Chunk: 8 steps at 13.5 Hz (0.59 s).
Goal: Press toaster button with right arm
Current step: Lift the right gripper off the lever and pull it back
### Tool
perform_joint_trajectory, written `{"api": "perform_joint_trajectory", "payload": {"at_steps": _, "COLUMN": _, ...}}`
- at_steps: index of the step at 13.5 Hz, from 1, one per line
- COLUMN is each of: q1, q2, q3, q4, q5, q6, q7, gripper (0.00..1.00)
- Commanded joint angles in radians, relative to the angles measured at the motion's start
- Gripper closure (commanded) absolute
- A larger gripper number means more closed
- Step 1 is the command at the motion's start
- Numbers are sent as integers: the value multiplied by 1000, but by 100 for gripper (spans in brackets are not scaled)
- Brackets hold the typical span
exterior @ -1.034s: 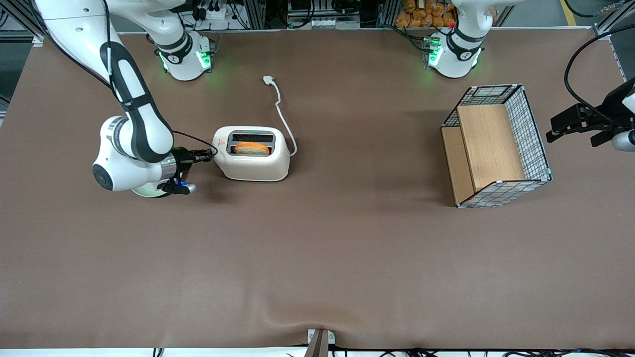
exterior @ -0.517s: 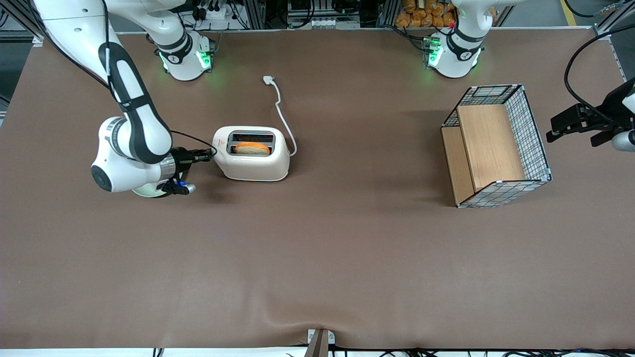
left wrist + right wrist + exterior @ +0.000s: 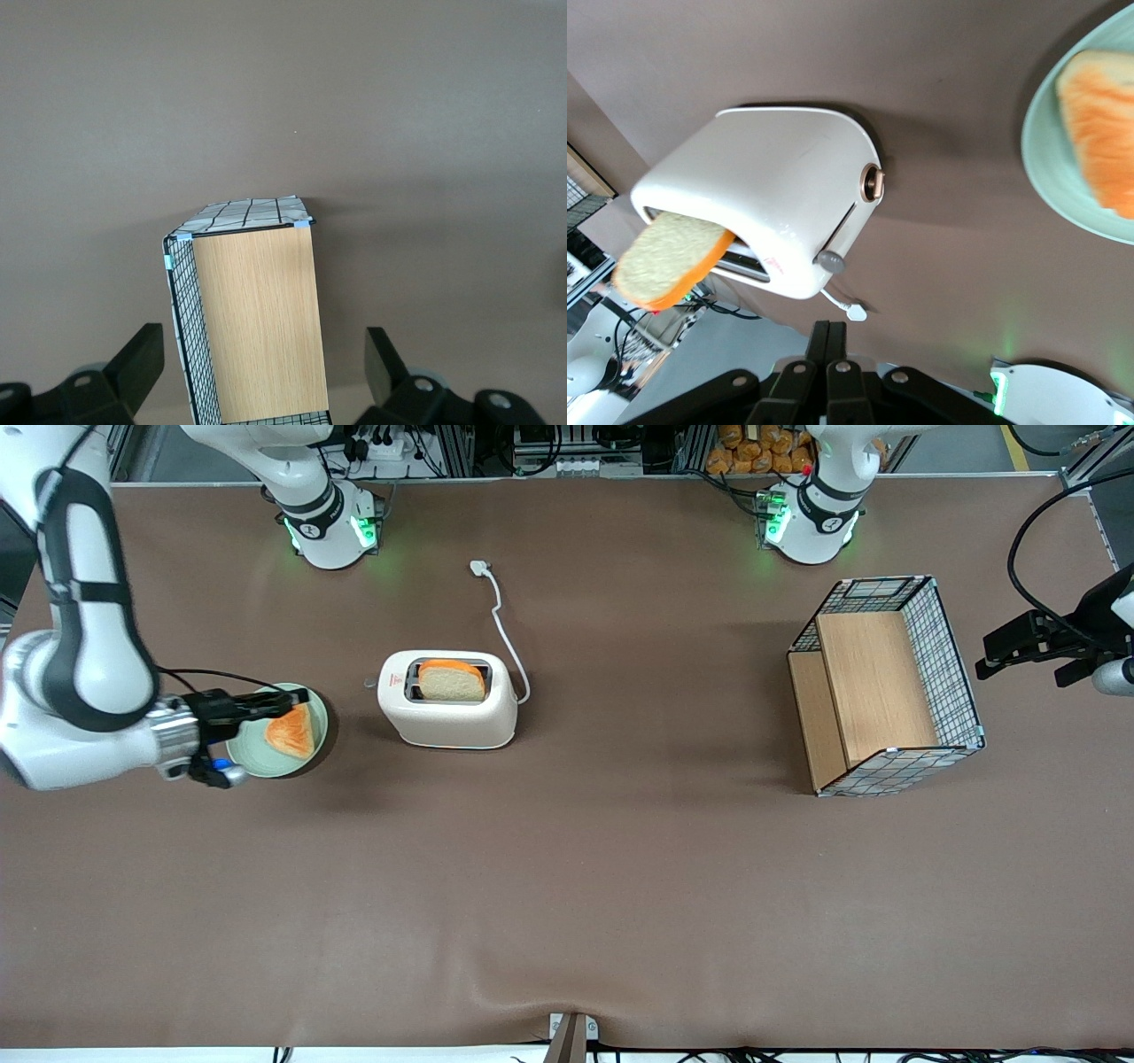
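The cream-white toaster (image 3: 447, 713) stands on the brown table, with a bread slice (image 3: 452, 679) standing high in its slot. The toaster button (image 3: 368, 684) is a small grey tab jutting from the narrow face that looks toward the working arm's end. My right gripper (image 3: 288, 701) is shut and empty, well apart from that face, with its tips over a green plate (image 3: 257, 766). The right wrist view shows the toaster (image 3: 762, 177), the grey button (image 3: 830, 260), the raised bread (image 3: 664, 261) and the closed gripper (image 3: 829, 332).
The green plate holds an orange-crusted toast slice (image 3: 292, 732), also seen in the right wrist view (image 3: 1103, 115). The white cord ends in a plug (image 3: 479, 567) farther from the camera. A wire basket with wooden boards (image 3: 886, 682) stands toward the parked arm's end.
My gripper has drawn back from the toaster's narrow face toward the working arm's end, uncovering the plate. The bread has risen from low in the slot to high.
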Motion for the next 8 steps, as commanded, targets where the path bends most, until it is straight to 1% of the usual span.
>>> {"api": "perform_joint_trajectory", "payload": {"at_steps": 1, "q1": 3, "q2": -23, "q3": 3, "q4": 156, "q5": -75, "q6": -53, "q7": 118, "gripper": 100}}
{"api": "perform_joint_trajectory", "payload": {"at_steps": 2, "q1": 4, "q2": -27, "q3": 4, "q4": 206, "q5": -121, "q6": -75, "q7": 147, "gripper": 100}}
{"api": "perform_joint_trajectory", "payload": {"at_steps": 3, "q1": 9, "q2": -27, "q3": 7, "q4": 261, "q5": -184, "q6": -101, "q7": 143, "gripper": 96}}
{"api": "perform_joint_trajectory", "payload": {"at_steps": 4, "q1": 11, "q2": -27, "q3": 10, "q4": 306, "q5": -236, "q6": -128, "q7": 140, "gripper": 82}}
{"api": "perform_joint_trajectory", "payload": {"at_steps": 5, "q1": 11, "q2": -30, "q3": 9, "q4": 332, "q5": -262, "q6": -156, "q7": 138, "gripper": 70}}
{"api": "perform_joint_trajectory", "payload": {"at_steps": 6, "q1": 9, "q2": -49, "q3": 7, "q4": 345, "q5": -275, "q6": -162, "q7": 138, "gripper": 58}}
{"api": "perform_joint_trajectory", "payload": {"at_steps": 8, "q1": 9, "q2": -96, "q3": 6, "q4": 345, "q5": -305, "q6": -159, "q7": 138, "gripper": 44}}
